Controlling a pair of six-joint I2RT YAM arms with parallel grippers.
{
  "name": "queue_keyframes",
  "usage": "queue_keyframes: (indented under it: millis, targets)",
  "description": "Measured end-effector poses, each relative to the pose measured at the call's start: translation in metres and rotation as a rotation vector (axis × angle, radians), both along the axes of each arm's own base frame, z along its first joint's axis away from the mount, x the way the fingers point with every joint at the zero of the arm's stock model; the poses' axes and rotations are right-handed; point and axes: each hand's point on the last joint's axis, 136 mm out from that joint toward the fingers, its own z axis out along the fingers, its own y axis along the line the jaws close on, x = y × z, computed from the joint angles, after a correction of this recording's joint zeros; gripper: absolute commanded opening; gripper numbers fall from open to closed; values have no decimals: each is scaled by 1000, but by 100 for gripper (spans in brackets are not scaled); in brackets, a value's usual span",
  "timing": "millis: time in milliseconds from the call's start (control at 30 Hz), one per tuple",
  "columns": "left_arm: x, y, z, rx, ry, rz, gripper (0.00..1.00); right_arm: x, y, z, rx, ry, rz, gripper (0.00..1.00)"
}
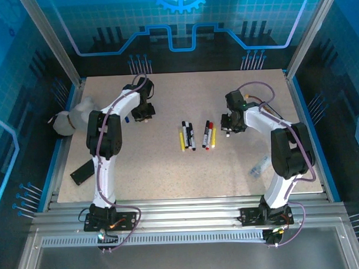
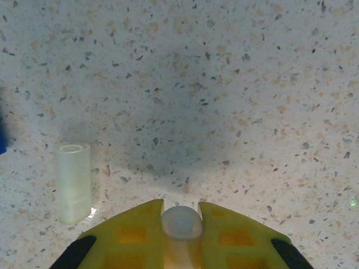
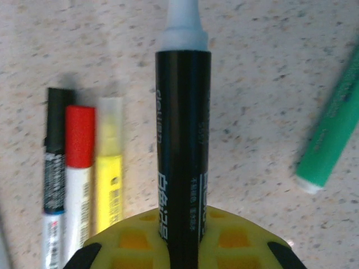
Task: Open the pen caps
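My left gripper [image 2: 180,208] is shut on a whitish pen cap [image 2: 180,223], seen end-on between the yellow fingers, low over the table at the back left [image 1: 144,112]. A translucent cap [image 2: 73,182] lies loose on the table just to its left. My right gripper [image 3: 182,217] is shut on a black pen [image 3: 182,140] whose white tip section is bare of any cap; it hovers right of centre [image 1: 228,127]. Capped pens lie beside it: a black-capped one [image 3: 55,129], a red-capped one [image 3: 79,137], a yellow one [image 3: 110,185]. A green pen [image 3: 330,137] lies to the right.
Two small groups of pens [image 1: 187,135] [image 1: 209,135] lie mid-table. A flat black slab [image 1: 83,171] sits at the front left, a white bundle [image 1: 70,120] at the left edge, a clear item [image 1: 260,165] near the right arm. A blue piece [image 1: 125,119] lies by the left gripper.
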Motion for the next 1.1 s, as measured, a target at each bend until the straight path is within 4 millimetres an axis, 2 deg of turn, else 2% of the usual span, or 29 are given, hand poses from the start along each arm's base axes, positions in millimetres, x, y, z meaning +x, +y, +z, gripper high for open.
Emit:
queue_keyframes:
  millis: [133, 267, 433, 600, 800, 1100]
  targets:
    - [1, 0, 0, -1, -5, -2, 0, 6, -14, -14, -25, 40, -27, 0]
    - [1, 0, 0, -1, -6, -2, 0, 7, -23, -29, -46, 84, -43, 8]
    - [1, 0, 0, -1, -6, -2, 10, 5, -33, -42, -69, 130, -63, 15]
    - [2, 0, 0, -1, -7, -3, 17, 10, -40, -43, -105, 145, -72, 22]
    - [1, 0, 0, -1, -6, -2, 22, 8, -45, -42, -141, 154, -75, 28]
    - [1, 0, 0, -1, -4, -3, 28, 5, -55, -40, -192, 168, -88, 46]
